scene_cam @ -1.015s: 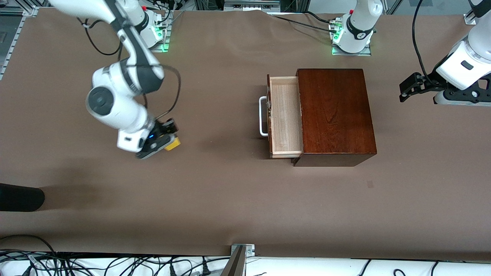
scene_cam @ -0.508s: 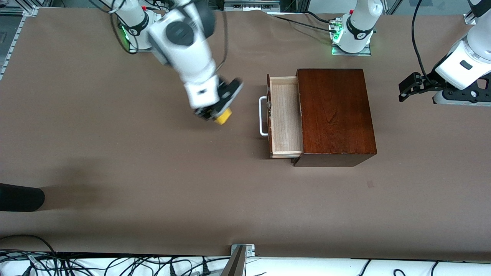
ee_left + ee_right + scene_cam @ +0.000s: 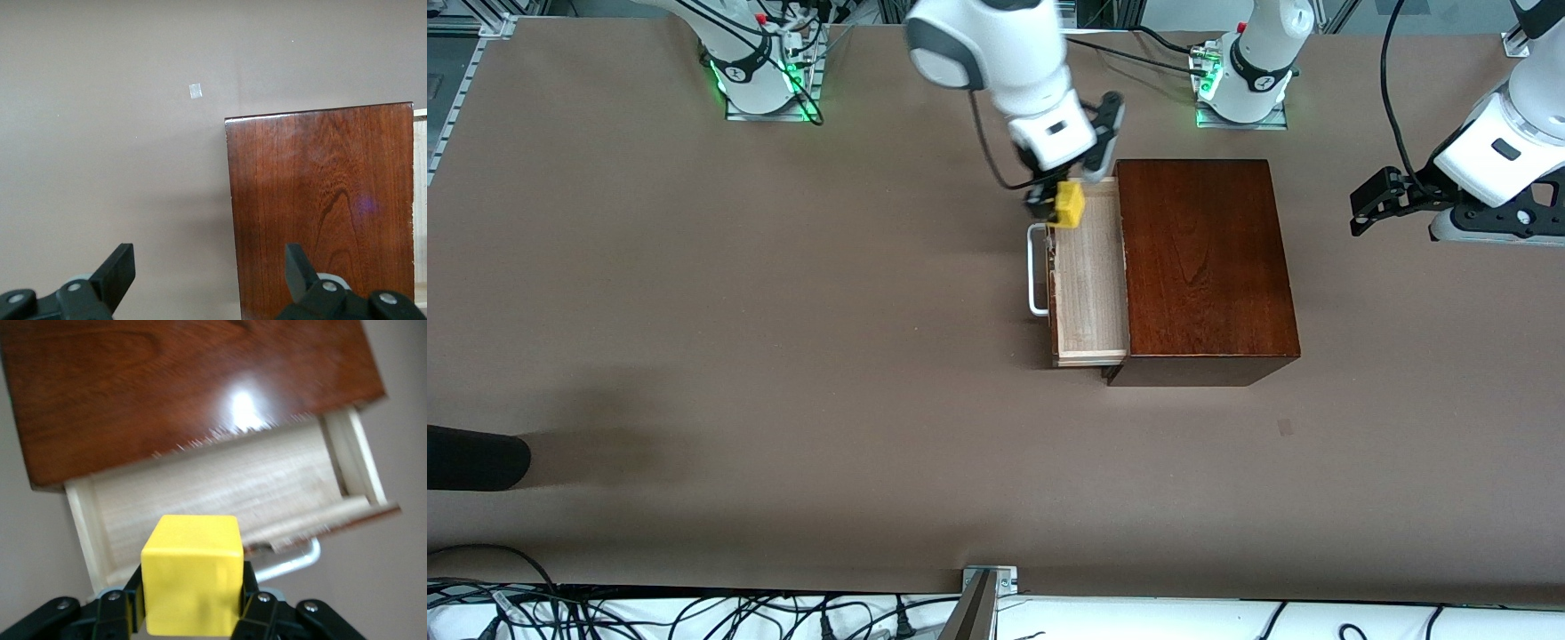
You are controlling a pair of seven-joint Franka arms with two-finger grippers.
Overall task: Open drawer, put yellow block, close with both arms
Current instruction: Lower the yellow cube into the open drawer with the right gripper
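Note:
The drawer (image 3: pixel 1087 284) stands pulled out of the dark mahogany box (image 3: pixel 1205 267), its pale wood tray bare and its white bar handle (image 3: pixel 1035 269) facing the right arm's end of the table. My right gripper (image 3: pixel 1060 203) is shut on the yellow block (image 3: pixel 1070 204) and hangs over the end of the open tray nearest the robots' bases. The right wrist view shows the yellow block (image 3: pixel 192 583) clamped between the black fingers above the drawer (image 3: pixel 220 493). My left gripper (image 3: pixel 1362 209) waits open in the air past the box, at the left arm's end; its wrist view shows the box (image 3: pixel 320 207).
A dark rounded object (image 3: pixel 471 457) pokes in at the table's edge toward the right arm's end. Cables and a metal bracket (image 3: pixel 987 587) run along the edge nearest the front camera. A small pale patch (image 3: pixel 195 91) marks the brown tabletop near the box.
My right arm has carried the yellow block from the tabletop at its own end across to above the open drawer. The left arm has stayed put.

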